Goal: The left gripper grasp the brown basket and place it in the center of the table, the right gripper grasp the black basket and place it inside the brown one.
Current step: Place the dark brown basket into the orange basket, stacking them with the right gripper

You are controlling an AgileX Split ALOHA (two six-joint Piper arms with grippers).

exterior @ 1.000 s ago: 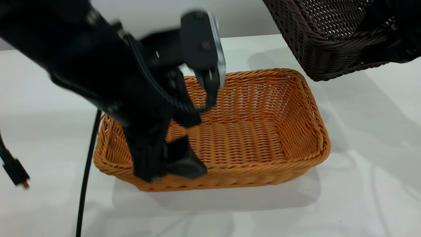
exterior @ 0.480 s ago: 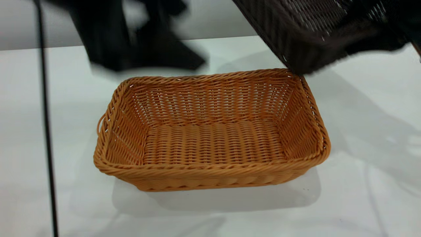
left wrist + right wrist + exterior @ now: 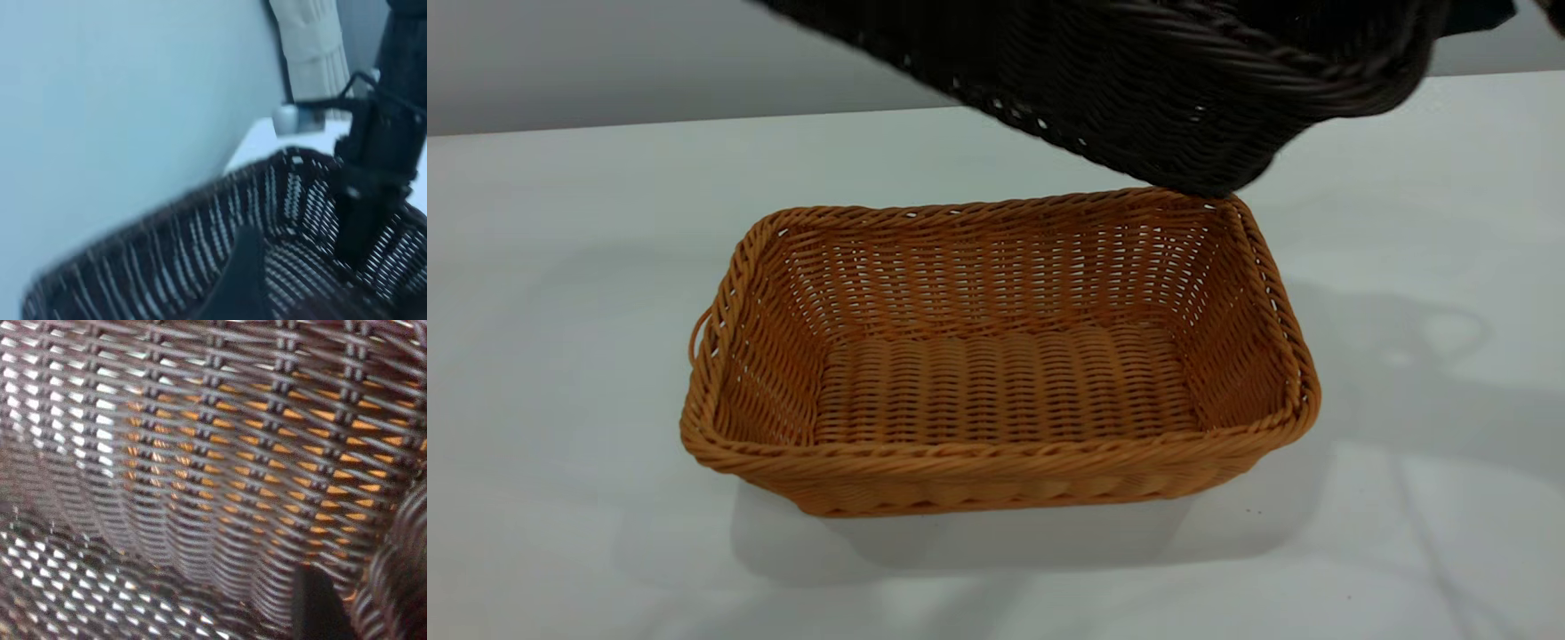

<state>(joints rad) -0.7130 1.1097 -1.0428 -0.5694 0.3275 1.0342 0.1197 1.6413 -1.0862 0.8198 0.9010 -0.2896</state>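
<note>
Exterior view: brown basket (image 3: 1000, 356) sits upright and empty on the white table (image 3: 560, 267), centre of frame. Black basket (image 3: 1138, 80) hangs tilted along the upper edge, its low corner just above the brown basket's upper-right rim; touching or clear, cannot tell.

Changes: 1 s ago the left arm stood over the brown basket's left half; half a second ago it was lifting off toward the upper left; now it is gone from this view. Brown basket has not shifted. Black basket has swung in from the upper right corner to span most of the top edge.

Left wrist view: left gripper (image 3: 243, 280) shows only as 1 blurred dark finger in the lower centre, with the black basket's wall beyond; fingers apart or together, cannot tell. Right gripper (image 3: 367, 207) appears at right, its fingers clamped over the black basket's rim.

Right wrist view: orange weave shows through the dark lattice, so the black basket overlaps the brown one.

Judgement: step 1 done; step 2 in transit, needs centring, levelling, lowering.
</note>
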